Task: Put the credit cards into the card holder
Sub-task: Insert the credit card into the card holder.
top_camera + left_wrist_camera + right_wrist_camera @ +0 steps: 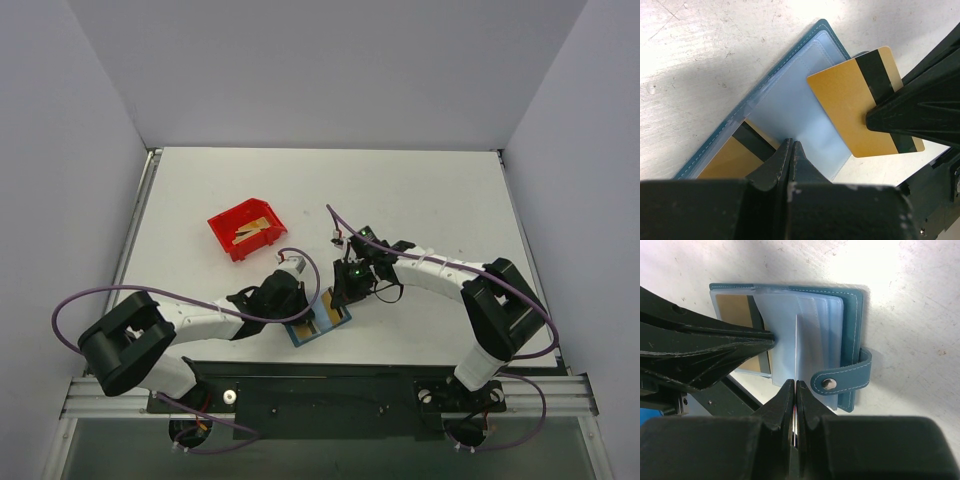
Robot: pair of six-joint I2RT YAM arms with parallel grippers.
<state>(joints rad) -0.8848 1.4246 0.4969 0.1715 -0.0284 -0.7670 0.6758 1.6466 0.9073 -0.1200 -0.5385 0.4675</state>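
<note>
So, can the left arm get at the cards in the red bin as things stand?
Probably yes: only bare table lies between it and the red bin. But its shut jaws rest on the open card holder, which it would have to leave first.

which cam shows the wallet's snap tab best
right wrist: the tab lies in full view, snap and stitching sharp, curling round the wallet edge. left wrist shows the open wallet but no tab. top shows the wallet tiny, tab not discernible.
</note>
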